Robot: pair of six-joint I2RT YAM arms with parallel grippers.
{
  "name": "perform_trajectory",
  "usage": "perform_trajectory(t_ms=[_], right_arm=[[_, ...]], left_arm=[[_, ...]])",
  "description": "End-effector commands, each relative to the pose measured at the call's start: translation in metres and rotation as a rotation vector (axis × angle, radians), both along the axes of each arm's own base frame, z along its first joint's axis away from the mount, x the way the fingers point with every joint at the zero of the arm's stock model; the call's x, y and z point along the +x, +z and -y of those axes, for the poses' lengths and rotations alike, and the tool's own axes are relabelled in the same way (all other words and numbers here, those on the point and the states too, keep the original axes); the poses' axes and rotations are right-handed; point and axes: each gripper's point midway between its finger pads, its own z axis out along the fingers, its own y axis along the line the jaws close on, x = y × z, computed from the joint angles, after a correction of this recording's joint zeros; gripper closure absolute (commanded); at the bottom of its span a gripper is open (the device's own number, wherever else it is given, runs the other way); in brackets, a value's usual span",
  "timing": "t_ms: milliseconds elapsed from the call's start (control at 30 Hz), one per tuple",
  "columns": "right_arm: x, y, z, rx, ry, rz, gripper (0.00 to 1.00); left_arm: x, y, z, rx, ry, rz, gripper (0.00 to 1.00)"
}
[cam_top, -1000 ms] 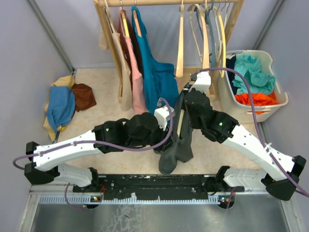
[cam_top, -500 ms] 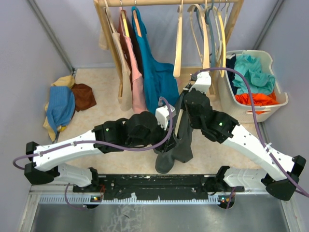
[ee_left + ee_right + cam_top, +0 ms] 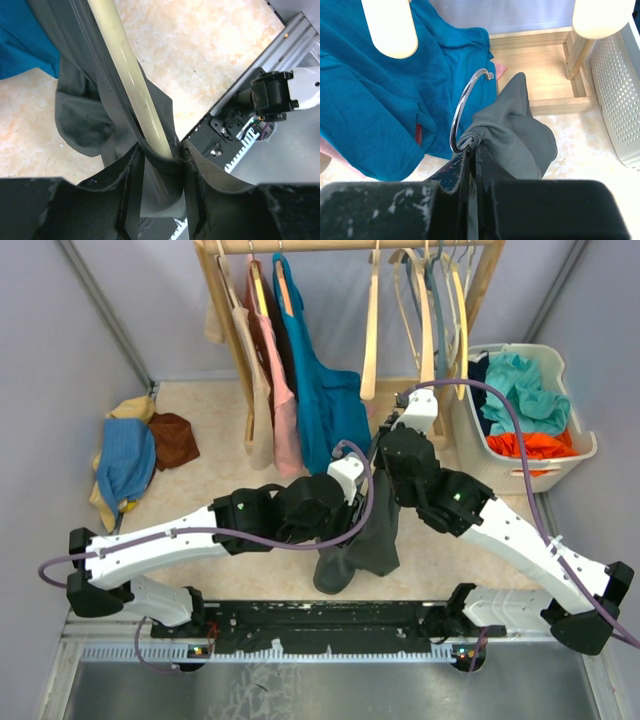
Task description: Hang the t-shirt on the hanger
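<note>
Though hung mid-air, draped only partway over hanger (image 3: 132,85). Pinched tight in right gripper (image 3: 472,150) beside hook (image 3: 465,107): bunched cloth of shirt (image 3: 365,535). Narrowed around cloth-wrapped wood, touching both sides: left gripper (image 3: 160,160). Soft, light, apt to slide; best taken at shoulder seams.

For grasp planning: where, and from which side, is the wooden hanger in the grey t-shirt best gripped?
Likely the hanger, on its bare wooden arm, jaws across it from the side: a slim straight bar, and the right gripper holds the hook end.
</note>
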Motion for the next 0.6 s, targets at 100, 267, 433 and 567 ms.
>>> perform_trajectory(t_ms=[100, 267, 433, 567], right_arm=[[-0.003, 0.048, 0.002, 0.174, -0.004, 0.091, 1.00], [-0.007, 0.050, 0.000, 0.200, 0.022, 0.094, 1.00], [-0.012, 0.053, 0.000, 0.230, 0.049, 0.097, 1.00], [-0.015, 0.052, -0.002, 0.240, 0.067, 0.091, 1.00]], left_arm=[[0.023, 0.020, 0.000, 0.014, 0.081, 0.099, 0.59], [0.035, 0.029, -0.004, -0.008, 0.121, 0.135, 0.60], [0.050, 0.033, -0.008, -0.010, 0.152, 0.166, 0.60], [0.063, 0.038, -0.007, -0.018, 0.163, 0.181, 0.60]])
